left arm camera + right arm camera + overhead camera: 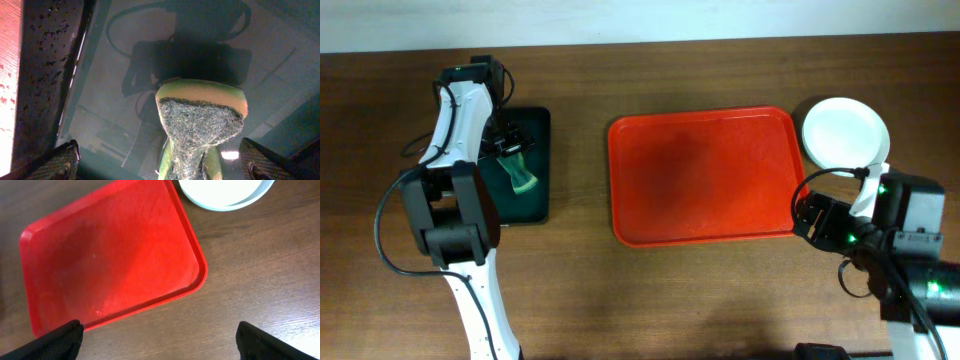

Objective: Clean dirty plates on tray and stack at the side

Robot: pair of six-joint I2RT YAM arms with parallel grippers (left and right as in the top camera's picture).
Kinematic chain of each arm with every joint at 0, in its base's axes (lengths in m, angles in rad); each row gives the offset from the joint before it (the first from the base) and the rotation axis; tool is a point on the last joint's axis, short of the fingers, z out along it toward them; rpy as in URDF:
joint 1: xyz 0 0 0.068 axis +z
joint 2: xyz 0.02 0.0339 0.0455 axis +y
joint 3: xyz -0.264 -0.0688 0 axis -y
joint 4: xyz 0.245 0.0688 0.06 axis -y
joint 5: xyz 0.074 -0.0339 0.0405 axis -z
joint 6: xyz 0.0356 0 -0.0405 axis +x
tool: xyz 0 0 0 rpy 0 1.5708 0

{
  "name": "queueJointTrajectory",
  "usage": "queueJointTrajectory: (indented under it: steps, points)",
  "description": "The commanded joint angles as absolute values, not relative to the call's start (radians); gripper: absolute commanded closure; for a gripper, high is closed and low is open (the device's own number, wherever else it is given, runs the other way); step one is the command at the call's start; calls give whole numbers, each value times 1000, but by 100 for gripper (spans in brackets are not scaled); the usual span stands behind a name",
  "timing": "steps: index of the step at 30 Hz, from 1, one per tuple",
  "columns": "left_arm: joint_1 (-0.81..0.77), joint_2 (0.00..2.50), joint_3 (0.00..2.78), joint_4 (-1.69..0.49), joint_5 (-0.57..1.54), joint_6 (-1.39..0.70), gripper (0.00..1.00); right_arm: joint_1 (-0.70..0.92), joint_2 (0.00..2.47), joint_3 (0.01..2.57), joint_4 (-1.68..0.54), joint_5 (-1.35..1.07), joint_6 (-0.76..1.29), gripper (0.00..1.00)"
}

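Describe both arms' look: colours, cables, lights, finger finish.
Left arm: white shells, black joint housings, a black cable looping outside. Right arm: mostly black housings, one white link, green lights lit. Left fingers show carbon-weave texture; right fingers look plain black.

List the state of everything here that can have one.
red tray, no plates on it
plates, stacked beside the red tray's right edge, white one on top
black tray, holds the sponge
sponge, between the left claw's fingers, not gripped
left claw, open
right claw, open, holding nothing
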State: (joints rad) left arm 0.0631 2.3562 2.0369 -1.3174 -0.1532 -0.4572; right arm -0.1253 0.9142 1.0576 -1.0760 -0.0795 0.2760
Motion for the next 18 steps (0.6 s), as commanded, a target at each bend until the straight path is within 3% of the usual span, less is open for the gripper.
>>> queueJointTrajectory:
  steps: [1,5,12,18]
  points:
    - [64,2350,2048,-1319,-153,-455,1,-113,960,1043,-1079,-67,270,2]
    - [64,2350,2048,-1319,-153,-455,1,-84,803,914,-994,-76,243,2]
    - [64,2350,2048,-1319,-153,-455,1,112,22,263,-493,-107,197,2]
    - [64,2350,2048,-1319,-153,-455,1,57,3,49,-107,-121,196,2]
